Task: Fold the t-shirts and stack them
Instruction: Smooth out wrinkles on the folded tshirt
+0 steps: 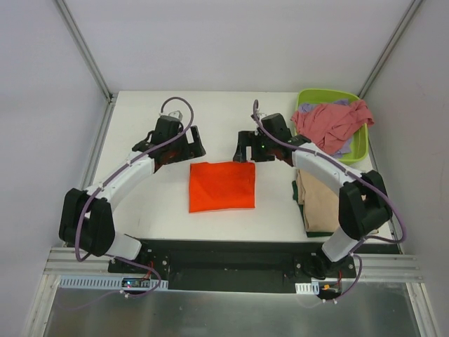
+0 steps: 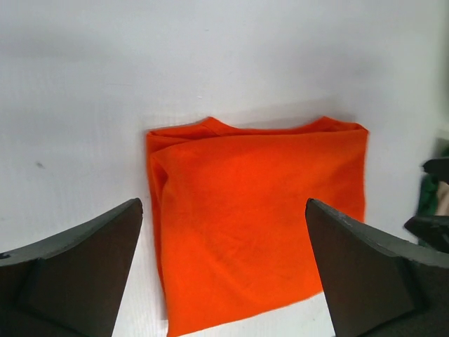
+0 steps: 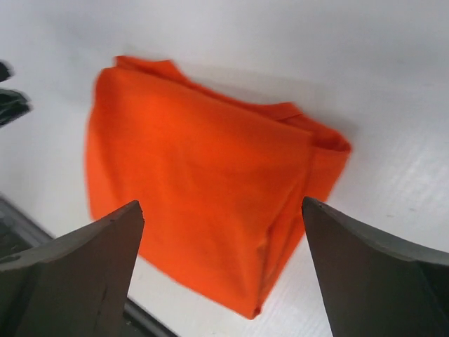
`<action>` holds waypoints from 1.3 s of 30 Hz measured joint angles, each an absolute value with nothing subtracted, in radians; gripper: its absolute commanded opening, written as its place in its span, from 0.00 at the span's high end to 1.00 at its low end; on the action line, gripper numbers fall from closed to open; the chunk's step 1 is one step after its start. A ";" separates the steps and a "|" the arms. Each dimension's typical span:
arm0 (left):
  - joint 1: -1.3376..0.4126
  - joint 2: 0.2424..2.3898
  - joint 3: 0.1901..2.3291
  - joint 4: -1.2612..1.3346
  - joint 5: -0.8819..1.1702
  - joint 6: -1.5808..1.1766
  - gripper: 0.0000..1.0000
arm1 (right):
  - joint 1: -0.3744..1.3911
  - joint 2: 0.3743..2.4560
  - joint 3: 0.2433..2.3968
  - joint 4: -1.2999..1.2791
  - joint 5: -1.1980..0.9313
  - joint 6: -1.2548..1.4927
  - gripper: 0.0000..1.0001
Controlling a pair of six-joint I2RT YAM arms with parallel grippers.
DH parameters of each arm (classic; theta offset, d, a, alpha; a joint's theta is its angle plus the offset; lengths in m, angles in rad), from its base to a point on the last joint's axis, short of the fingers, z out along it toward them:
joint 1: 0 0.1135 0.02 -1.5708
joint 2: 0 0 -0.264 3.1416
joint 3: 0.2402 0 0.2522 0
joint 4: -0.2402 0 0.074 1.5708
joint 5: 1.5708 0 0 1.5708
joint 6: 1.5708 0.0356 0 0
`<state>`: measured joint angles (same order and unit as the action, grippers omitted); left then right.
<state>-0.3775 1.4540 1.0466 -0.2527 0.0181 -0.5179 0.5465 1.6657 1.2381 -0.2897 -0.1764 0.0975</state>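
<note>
Near edge, right side: folded tan cloth t-shirt [image 1: 320, 205] lies flat on the white table [image 1: 140, 203]. The right arm crosses over it and hides part of it. A sliver of dark green cloth [image 1: 297, 194] shows at its left edge, seemingly underneath; can't tell how much of it there is.

Table centre: bright orange cloth t-shirt [image 1: 222, 186], folded into a rough rectangle and lying flat. In the left wrist view the collar curve sits at the far edge, with layered folds down its left side. Right wrist view shows stacked layers at its right corner. It sits well apart from the tan one.

Just past the orange shirt's far edge:
- left gripper [image 2: 223, 203]: black fingers spread wide, nothing between them, off the far-left corner and aimed back at the shirt.
- right gripper [image 3: 222, 203]: fingers also spread wide and empty, off the far-right corner.
- Neither one touches the cloth in the top view. Both are well above the table.

Far right corner: lime-green plastic tub [image 1: 316, 93]. A crumpled dusty pink t-shirt [image 1: 330, 123] is heaped in it, with one part draped over the right rim. Lavender cloth [image 1: 342, 149] pokes out from under the pink, also unfolded.
</note>
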 measured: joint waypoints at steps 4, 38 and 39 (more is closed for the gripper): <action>-0.377 1.422 1.018 -0.189 0.159 -0.526 0.01 | 0.574 1.636 1.164 -0.142 -0.352 0.160 0.03; -0.358 1.229 0.864 -0.117 0.240 -0.543 0.01 | 0.539 1.562 1.084 -0.260 -0.099 0.109 0.04; -0.358 1.189 0.839 -0.118 0.214 -0.546 0.01 | 0.559 1.560 1.089 -0.279 -0.059 0.103 0.04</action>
<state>-0.3580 1.1893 0.8387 -0.1181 0.2138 -0.5461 0.5591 1.5597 1.0893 -0.2794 -0.0586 0.1032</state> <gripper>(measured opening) 0.990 0.961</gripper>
